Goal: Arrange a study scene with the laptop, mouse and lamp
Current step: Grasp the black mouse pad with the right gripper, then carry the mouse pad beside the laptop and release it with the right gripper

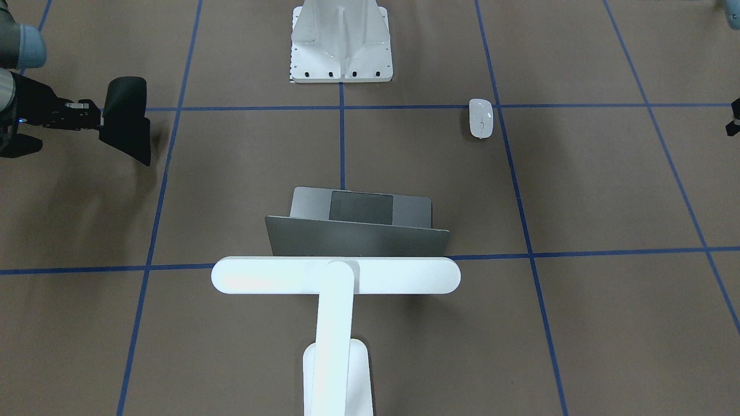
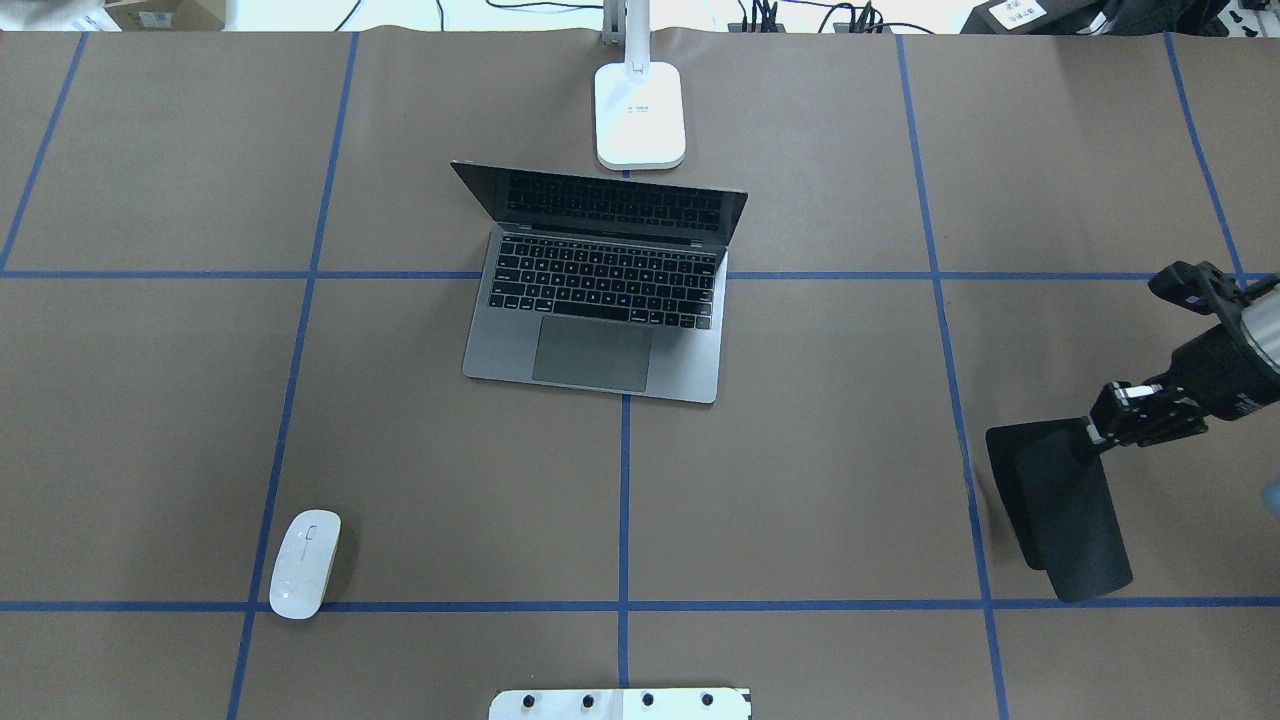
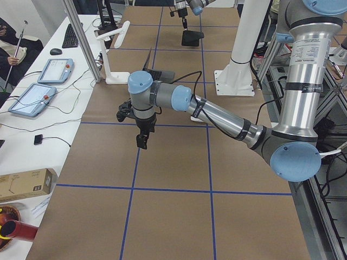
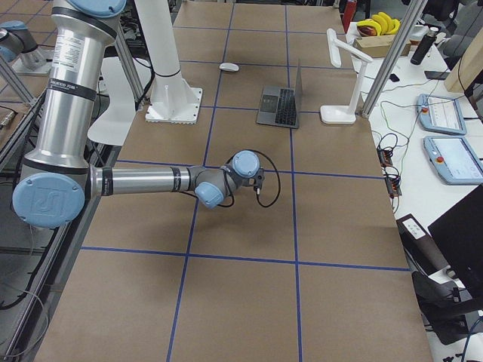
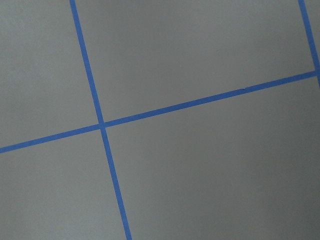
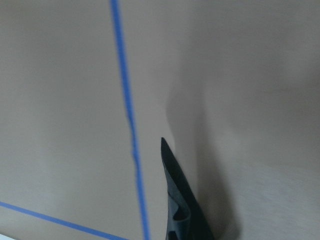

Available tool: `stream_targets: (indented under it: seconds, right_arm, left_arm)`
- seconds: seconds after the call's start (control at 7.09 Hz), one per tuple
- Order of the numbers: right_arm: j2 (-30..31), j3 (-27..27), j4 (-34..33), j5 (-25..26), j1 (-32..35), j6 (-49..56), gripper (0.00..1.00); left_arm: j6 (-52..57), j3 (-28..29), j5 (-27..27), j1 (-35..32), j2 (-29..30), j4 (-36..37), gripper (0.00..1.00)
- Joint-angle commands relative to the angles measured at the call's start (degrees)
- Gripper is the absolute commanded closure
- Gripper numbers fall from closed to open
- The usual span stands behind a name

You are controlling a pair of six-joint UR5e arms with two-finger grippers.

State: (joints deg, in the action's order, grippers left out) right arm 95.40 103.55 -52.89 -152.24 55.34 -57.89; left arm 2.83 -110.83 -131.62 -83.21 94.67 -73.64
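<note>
Three task items on surface [image 2: 800, 500] | laptop [image 2: 600, 300] open at centre, lamp [image 2: 640, 110] just behind its lid, to light the keys | mouse [image 2: 305, 563] well apart, robot's left | right hand [image 2: 1088, 437] pinches edge of black mat [image 2: 1070, 520], probably for the mouse | left hand [image 3: 142, 138]: opening cannot tell

Brown paper-covered table [image 2: 820, 480] with blue tape grid [image 2: 624, 500], off-task items.
White bolted metal mount [image 1: 341, 52] sat at robot-side edge; black flexible mat [image 2: 1065, 515] hung tilted; two blue-grey tablets [image 3: 54, 70] lay on white side bench [image 3: 21, 162].

Silver tubular arms [image 3: 227, 122] with pale blue joint caps [image 3: 293, 162] and black tools [image 3: 142, 143].
</note>
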Motion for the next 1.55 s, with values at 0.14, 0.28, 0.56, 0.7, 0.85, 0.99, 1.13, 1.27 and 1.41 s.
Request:
stream_targets:
  seconds: [0.14,0.28,0.56,0.7,0.85,0.99,1.13,1.27,1.41]
  right_arm:
    - [-13.4,0.5,-8.8,3.9,-0.9,-4.2,1.0]
    - [-16.4,0.9,-12.2,6.4,-1.0,-4.2,1.0]
    - [-20.8,1.1,-18.6,13.2,-2.4,-4.2,1.0]
    - [-23.2,2.0,-23.5,16.9,-3.3,-3.7,1.0]
    - [-24.4,4.2,-29.2,21.3,-4.3,-3.1,1.0]
    - [-25.9,6.2,-35.6,26.3,-5.8,-2.8,1.0]
    - [-26.8,7.8,-41.6,29.3,-6.0,1.2,1.0]
    - [-28.0,8.5,-45.6,31.0,-6.0,3.4,1.0]
    - [-29.0,8.5,-46.7,31.1,-5.9,3.6,1.0]
  left_arm:
    - [1.2,1.5,-0.2,-1.1,1.5,0.1,0.01]
    - [1.7,1.9,-0.2,-1.2,1.8,0.0,0.01]
    - [3.1,3.2,-0.2,-1.9,2.4,0.0,0.01]
    - [4.2,3.5,-0.1,-2.0,2.4,0.0,0.01]
    - [4.5,3.5,-0.1,-2.4,2.4,0.0,0.01]
    - [4.5,3.5,-0.1,-2.4,2.4,0.0,0.01]
    - [4.5,3.5,-0.1,-2.3,2.5,0.1,0.01]
    - [4.5,3.4,-0.1,-2.4,2.5,0.1,0.01]
    - [4.5,3.4,-0.1,-2.4,2.5,0.1,0.01]
